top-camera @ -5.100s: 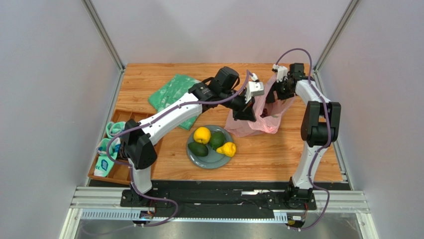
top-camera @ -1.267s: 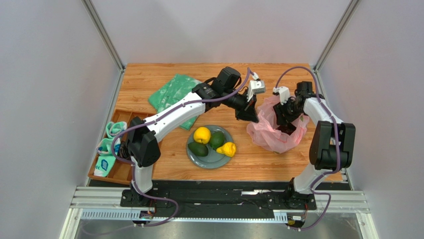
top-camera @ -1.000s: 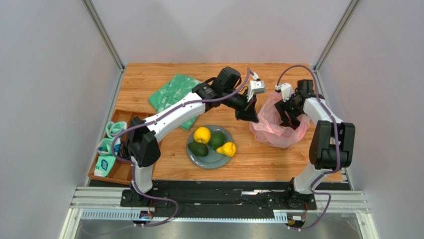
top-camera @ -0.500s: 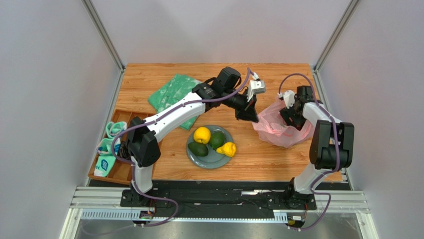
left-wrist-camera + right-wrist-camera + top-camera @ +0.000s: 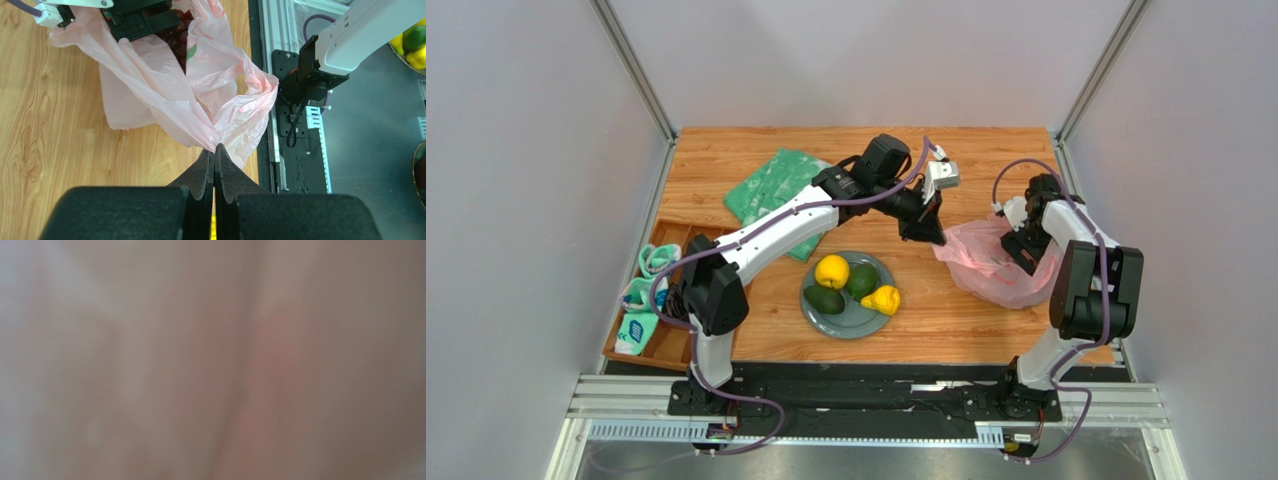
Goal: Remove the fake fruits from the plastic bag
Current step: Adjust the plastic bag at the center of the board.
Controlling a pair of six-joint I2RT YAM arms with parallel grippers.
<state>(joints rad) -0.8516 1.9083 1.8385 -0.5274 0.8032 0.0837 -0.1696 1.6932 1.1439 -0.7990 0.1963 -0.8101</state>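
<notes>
Left gripper pinches thin translucent pink plastic bag by its edge.
Right gripper reaches into the bag at right; its spread cannot be told.

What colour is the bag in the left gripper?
Plastic bag: translucent pink; best in left wrist view.

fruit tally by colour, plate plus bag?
Yellow: 2, citrus and lumpy fruit, on the plate
Green: 2, avocados, on the plate
Dark red: 1, grape bunch, inside the pink bag
Total: 5
</notes>
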